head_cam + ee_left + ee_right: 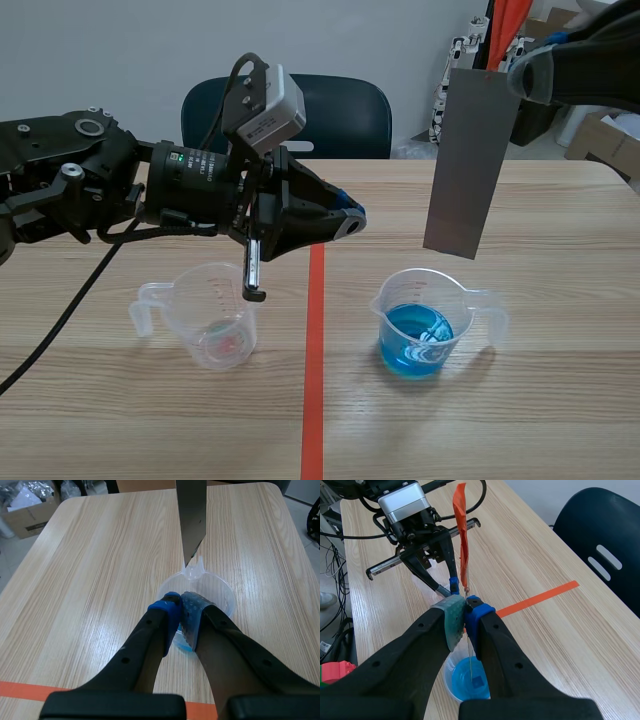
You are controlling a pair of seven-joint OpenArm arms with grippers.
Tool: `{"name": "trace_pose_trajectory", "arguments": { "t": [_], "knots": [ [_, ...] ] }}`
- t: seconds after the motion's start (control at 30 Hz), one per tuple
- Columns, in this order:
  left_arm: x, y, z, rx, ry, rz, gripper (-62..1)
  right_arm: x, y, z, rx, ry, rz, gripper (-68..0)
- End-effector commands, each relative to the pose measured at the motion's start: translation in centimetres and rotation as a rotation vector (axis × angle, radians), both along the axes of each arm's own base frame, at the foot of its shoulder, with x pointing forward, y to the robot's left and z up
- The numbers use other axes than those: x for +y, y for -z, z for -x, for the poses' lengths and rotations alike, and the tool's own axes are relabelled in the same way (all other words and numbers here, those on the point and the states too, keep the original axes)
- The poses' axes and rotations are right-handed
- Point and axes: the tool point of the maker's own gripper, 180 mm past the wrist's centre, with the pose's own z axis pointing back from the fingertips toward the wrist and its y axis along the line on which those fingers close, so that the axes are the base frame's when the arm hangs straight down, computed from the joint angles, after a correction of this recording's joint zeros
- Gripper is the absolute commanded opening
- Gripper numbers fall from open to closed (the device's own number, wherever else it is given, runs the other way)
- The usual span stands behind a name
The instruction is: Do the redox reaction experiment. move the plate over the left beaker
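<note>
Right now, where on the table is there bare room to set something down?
Bare wood: between the left beaker and the blue beaker, along the tape line, and in front of both. Crowded: the left gripper hangs over the left beaker's rim, and the plate over the blue beaker.

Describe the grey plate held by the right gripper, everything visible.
The plate is a thin, flat, long grey rectangle, matte and metal-looking. It hangs nearly upright, leaning slightly, with its top end pinched by the right gripper. Its lower edge sits just above the rim of the beaker of blue liquid, not dipped in. A red strip is attached to its top end.
</note>
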Motion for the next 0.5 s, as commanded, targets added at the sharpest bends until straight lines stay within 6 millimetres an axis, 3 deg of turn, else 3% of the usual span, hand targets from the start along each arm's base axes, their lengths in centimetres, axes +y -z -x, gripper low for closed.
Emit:
{"name": "trace_pose_trajectory", "arguments": {
  "t": [0.0, 0.47],
  "knots": [
    [-0.44, -1.20, -0.06, -0.013, 0.011, 0.035, -58.2, -0.09, -1.71, -0.50, -0.043, 0.006, -0.025, -66.9],
    [-0.44, -0.97, 0.13, -0.005, 0.011, 0.035, -58.2, -0.10, -1.69, -0.50, -0.042, 0.006, -0.024, -66.9]
  ]
}}
